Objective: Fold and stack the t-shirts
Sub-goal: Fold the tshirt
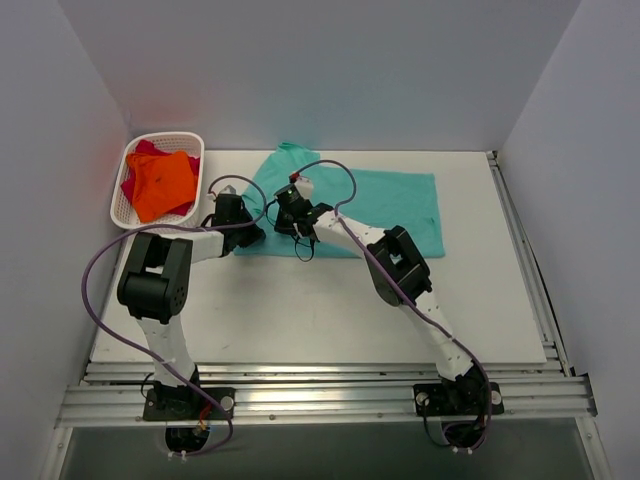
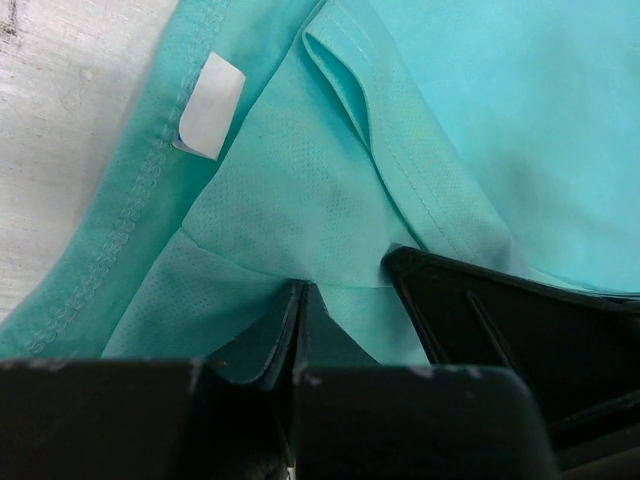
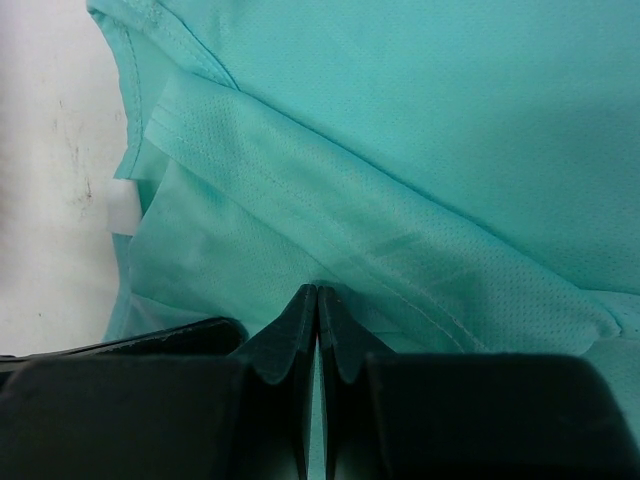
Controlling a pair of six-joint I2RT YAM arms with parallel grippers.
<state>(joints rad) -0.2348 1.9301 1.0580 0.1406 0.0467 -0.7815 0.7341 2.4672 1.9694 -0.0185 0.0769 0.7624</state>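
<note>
A white lattice basket (image 1: 120,205) stood at the far left corner of the worktop (image 1: 320,310). In it lay the orange t-shirt (image 1: 163,185), bunched on top, with the magenta t-shirt (image 1: 130,186) showing under it at the far and left edges.

The teal t-shirt (image 1: 400,205) lay outside the basket, spread across the far middle of the worktop, mostly flat on its right part. Its left part was drawn up in folds, and one corner pointed toward the far wall. Up close the cloth had a fine mesh weave, stitched hems and a small white label (image 2: 208,118) sewn just inside one hem.

Both arms reached to that left part of the shirt, close together. The left end effector (image 2: 300,295) was clenched, with a fold of the teal cloth pinched between its fingers. The right end effector (image 3: 317,295) was also clenched, its tips pressed together on a doubled layer of the same shirt just below a hemmed ridge.
</note>
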